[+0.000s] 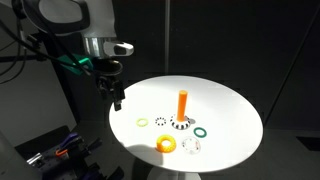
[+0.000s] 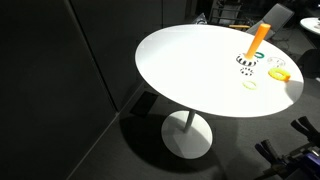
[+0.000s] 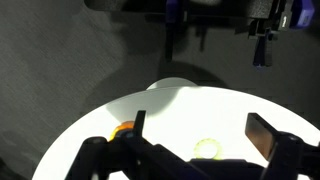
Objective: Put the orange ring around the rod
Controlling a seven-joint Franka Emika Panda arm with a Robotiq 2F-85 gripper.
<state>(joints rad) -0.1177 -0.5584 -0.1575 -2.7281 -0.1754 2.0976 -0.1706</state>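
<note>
End effector (image 1: 118, 102) is hanging over the near edge of the round white desk (image 1: 230, 110), not touching anything. In the wrist view the two fingers (image 3: 262, 135) are spread wide with nothing between them, just bare desk and the thin pale yellow ring (image 3: 207, 149) lying flat in the gap further out.

The orange ring (image 1: 166, 145) is flat on the desk, well apart from the end effector and out past that pale yellow ring. It's not on anything and nothing is touching it.

The rod (image 1: 182, 103) stands upright on its black-and-white base, further across the desk from the end effector than the orange ring is. It's near the ring but clearly apart from it. A dark green ring (image 1: 201, 130) lies just beside the rod's base, on the side facing away from the end effector.

There's an orange bit peeking out beside one finger in the wrist view, but I can't tell what it is. The end effector doesn't show up in one of the exterior views, only the desk and the things on it.
</note>
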